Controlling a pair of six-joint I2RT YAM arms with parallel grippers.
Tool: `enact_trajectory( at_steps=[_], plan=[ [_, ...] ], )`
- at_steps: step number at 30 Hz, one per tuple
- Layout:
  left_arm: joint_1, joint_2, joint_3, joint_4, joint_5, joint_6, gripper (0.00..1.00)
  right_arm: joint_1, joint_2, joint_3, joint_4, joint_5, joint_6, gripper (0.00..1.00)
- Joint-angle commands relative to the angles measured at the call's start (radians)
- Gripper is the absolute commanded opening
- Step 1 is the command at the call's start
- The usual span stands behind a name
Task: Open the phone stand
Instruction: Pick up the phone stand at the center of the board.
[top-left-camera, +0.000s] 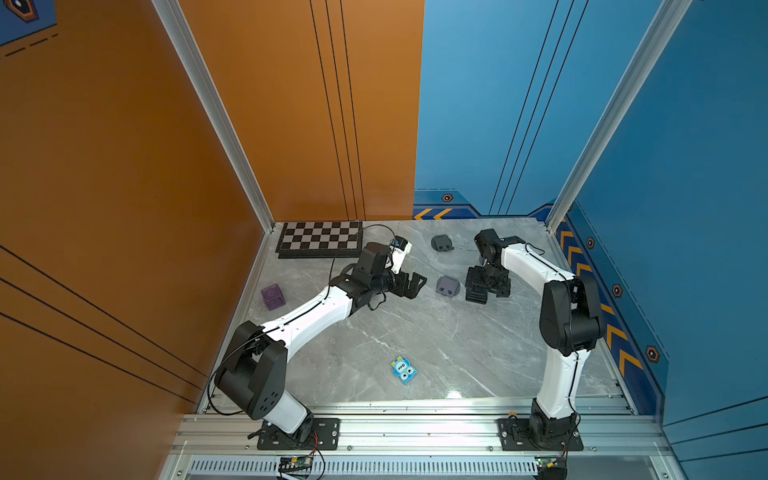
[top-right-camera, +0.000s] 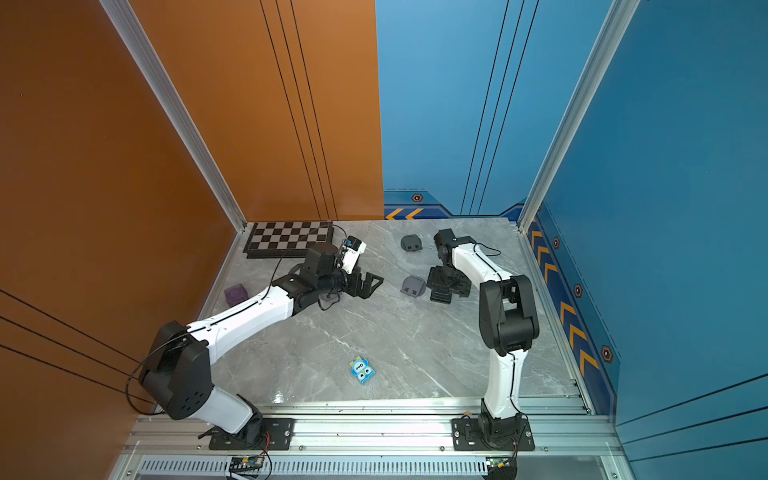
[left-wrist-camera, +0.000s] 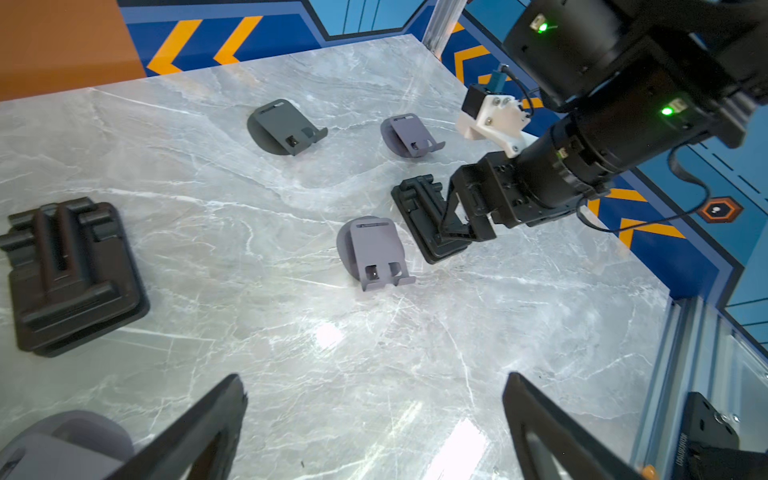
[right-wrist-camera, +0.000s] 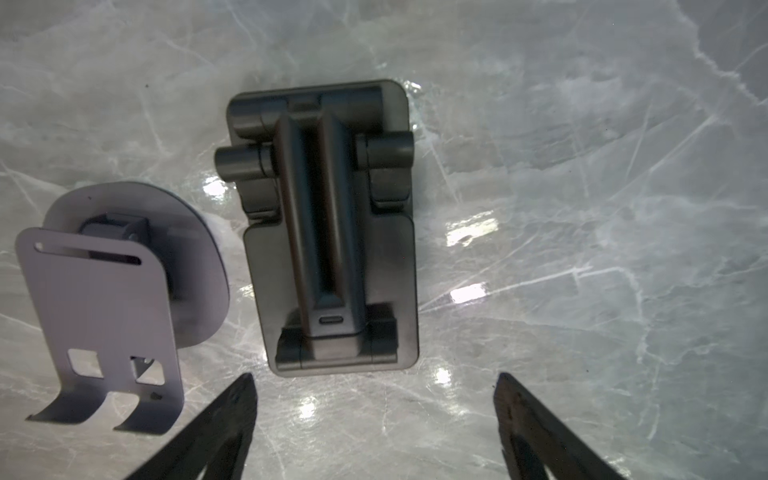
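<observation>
Far left in both top views sit a purple cube (top-left-camera: 272, 296) and a chessboard (top-left-camera: 320, 240), neither your concern. Next comes your left gripper (top-left-camera: 409, 284), jaws wide and empty, hanging above the marble table (top-left-camera: 415, 332). Past it are an opened dark grey stand (top-left-camera: 441, 243) and an opened lilac stand (top-left-camera: 447, 286). Just right of the lilac one, the folded black phone stand (right-wrist-camera: 328, 224) lies flat on the table. Your right gripper (right-wrist-camera: 376, 380) is poised over one end of it, jaws spread wide and gripping nothing.

Expect the stand to be light and rigid with stiff hinges. On this glossy top it will likely skid rather than unfold unless you pin the base plate. The raised centre arm looks the best place to pinch, at its free end by the small oval slot.

From above, the right gripper covers most of the stand, so trust the right wrist view. You cannot tell which hinge gives first, nor whether the fingertips touch the table. The left wrist view shows a second folded black stand (left-wrist-camera: 70, 274), hidden from above by the left arm, and a grey shape (left-wrist-camera: 62, 444) cut off at the edge.
</observation>
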Motion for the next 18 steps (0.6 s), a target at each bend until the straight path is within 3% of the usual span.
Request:
enact_trajectory(
  at_steps=[1, 10, 18],
  plan=[
    [-0.028, 0.034, 0.043, -0.035, 0.044, -0.004, 0.98, -0.012, 0.034, 0.051, -0.026, -0.040, 0.007, 0.91],
    [-0.047, 0.078, 0.083, -0.036, 0.050, -0.002, 0.98, -0.011, 0.113, 0.106, -0.036, -0.047, 0.000, 0.97],
    [-0.046, 0.095, 0.091, -0.035, 0.051, -0.006, 0.98, -0.012, 0.195, 0.179, -0.071, -0.041, -0.038, 0.96]
  ],
)
